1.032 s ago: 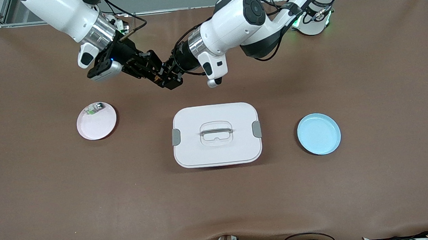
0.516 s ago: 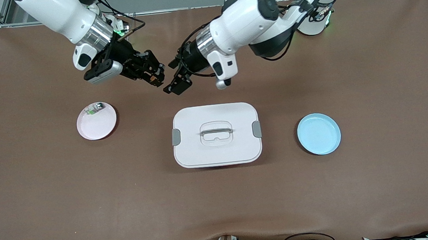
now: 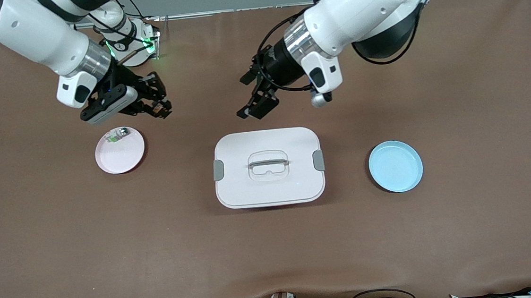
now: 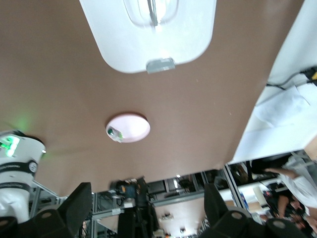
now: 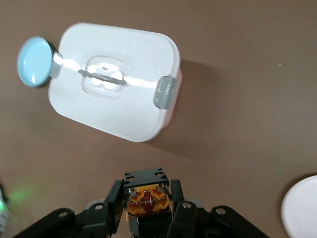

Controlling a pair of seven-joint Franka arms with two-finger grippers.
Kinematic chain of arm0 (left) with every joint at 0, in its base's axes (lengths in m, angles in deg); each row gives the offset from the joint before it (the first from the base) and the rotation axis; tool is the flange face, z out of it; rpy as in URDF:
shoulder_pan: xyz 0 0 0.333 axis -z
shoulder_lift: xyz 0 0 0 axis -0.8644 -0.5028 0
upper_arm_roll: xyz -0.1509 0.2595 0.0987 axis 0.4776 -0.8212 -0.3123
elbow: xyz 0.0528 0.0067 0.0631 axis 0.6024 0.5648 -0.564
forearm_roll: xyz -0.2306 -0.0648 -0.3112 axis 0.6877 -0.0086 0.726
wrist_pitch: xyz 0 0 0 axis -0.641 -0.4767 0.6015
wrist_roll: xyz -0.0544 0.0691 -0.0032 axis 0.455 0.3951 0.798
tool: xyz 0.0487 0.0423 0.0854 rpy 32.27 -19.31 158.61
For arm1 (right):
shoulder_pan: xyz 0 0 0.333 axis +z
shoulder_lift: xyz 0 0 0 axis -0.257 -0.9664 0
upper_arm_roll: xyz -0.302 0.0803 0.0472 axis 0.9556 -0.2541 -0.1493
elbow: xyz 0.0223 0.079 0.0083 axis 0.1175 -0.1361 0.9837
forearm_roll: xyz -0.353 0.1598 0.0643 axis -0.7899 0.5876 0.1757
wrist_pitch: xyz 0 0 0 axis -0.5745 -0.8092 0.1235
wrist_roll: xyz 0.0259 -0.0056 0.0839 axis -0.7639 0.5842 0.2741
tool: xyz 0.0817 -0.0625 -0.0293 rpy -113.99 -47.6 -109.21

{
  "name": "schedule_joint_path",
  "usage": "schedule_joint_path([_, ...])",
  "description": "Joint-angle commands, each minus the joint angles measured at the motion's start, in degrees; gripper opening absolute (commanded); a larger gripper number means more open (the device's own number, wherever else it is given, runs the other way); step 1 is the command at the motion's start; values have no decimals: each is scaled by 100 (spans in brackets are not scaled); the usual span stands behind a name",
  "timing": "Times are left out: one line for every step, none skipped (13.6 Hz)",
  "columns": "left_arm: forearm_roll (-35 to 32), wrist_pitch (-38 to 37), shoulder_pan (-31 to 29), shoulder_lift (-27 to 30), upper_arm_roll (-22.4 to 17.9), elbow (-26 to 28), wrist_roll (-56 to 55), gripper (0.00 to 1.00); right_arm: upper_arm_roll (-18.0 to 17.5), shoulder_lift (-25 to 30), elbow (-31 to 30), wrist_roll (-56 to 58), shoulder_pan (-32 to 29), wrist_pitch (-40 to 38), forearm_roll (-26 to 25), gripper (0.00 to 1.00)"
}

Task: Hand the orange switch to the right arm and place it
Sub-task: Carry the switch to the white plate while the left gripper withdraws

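My right gripper [image 3: 162,109] is shut on the orange switch [image 3: 164,111], a tiny black block with an orange face. It holds the switch in the air over the mat, beside the pink plate [image 3: 126,155]. In the right wrist view the switch [image 5: 146,201] sits clamped between the two black fingers [image 5: 112,201]. My left gripper [image 3: 254,109] is open and empty over the mat beside the white box [image 3: 270,186]. Its fingers [image 4: 75,207] stand wide apart in the left wrist view.
The pink plate holds a small green-and-clear part [image 3: 117,133]. The white lidded box with a handle [image 3: 267,162] stands mid-table. A blue plate [image 3: 395,166] lies toward the left arm's end. The box [image 5: 114,82] also shows in the right wrist view.
The two grippers met with the switch between them. The left gripper opened and drew back toward its end. The right gripper carried the switch away toward the pink plate.
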Motion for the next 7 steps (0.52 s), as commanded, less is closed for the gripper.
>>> schedule_joint_path([-106,-887,-449,368,36,-1,585,100,-75,-48,127,1318,-314,-262,-581,0])
schedule_joint_path([-37,-1318,-651,509,27,-1,1285,100,-75,-48,110,2037,-419,-263,-906,0])
schedule_joint_path([33,-1749,-931,510,36,-10,1989,100,-66,-57,101,2679,-516,-297,-1075,0])
schedule_joint_path([165,-2266,-1187,510,36,-140,2718,100,-75,-57,48,3225,-648,-289,-1172,0])
schedule_joint_path([157,-2802,-1302,502,10,-350,3508,100,-75,-48,-39,3700,-762,-272,-1234,0])
schedule_joint_path([70,-3321,-1390,502,-51,-492,4177,100,-66,-48,-101,4149,-824,-263,-1313,0])
schedule_joint_path([-87,-3787,-1661,502,-87,-545,4793,100,-75,-48,-136,4545,-851,-254,-1514,0])
